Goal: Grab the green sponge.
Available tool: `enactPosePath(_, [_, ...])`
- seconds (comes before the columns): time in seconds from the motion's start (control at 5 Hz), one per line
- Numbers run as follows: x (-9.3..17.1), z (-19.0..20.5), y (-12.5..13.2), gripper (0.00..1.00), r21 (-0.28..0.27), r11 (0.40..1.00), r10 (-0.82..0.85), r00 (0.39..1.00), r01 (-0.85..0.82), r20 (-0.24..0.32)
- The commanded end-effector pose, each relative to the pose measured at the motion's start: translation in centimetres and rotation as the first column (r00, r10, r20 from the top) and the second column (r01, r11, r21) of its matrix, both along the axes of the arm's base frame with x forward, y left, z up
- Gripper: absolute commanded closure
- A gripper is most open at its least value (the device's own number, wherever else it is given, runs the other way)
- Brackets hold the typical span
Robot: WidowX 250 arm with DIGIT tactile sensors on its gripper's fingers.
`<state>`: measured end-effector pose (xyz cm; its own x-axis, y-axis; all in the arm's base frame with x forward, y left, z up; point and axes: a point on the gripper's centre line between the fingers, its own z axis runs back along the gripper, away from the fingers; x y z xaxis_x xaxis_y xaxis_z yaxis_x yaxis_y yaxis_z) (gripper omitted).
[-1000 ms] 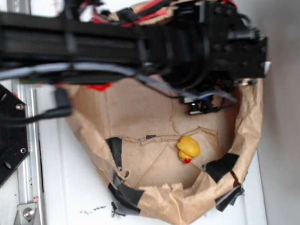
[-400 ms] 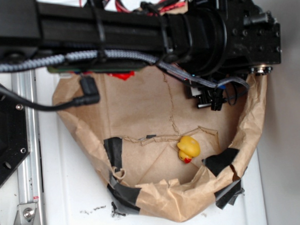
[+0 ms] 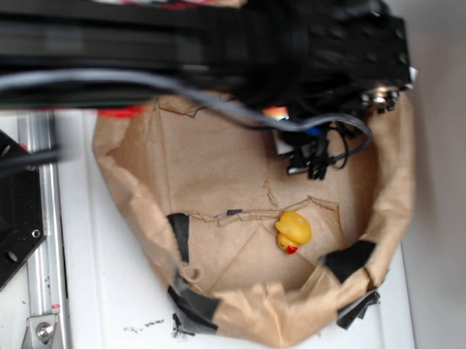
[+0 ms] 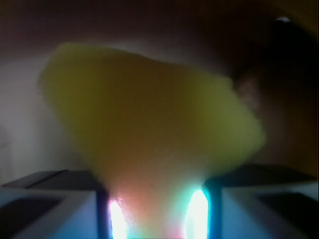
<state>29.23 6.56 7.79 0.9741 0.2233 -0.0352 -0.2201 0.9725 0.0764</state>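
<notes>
Item: green sponge (image 4: 149, 124), pinched between my hand's (image 4: 154, 209) two fingers (image 4: 60, 199), blurred, filling the wrist view. Item: yellow rubber duck (image 3: 293, 231), on the brown paper liner (image 3: 209, 168), below my hand. Liner sits on white tabletop (image 3: 107, 304).

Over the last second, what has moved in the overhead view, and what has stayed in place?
The arm has shifted across the top of the paper bag, ending higher in the frame, with its loose cable swinging. The wrist view shows the hand shut on the yellow-green sponge. The rubber duck and the bag stayed put.
</notes>
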Motion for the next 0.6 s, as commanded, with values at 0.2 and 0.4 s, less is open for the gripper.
enactPosePath(0.2, [-2.2,9.1,-5.8,1.0,-0.028,0.999,0.031,0.999,-0.032,-0.023])
enactPosePath(0.4, [-2.5,9.4,-5.6,1.0,-0.013,1.0,0.018,1.0,-0.018,-0.017])
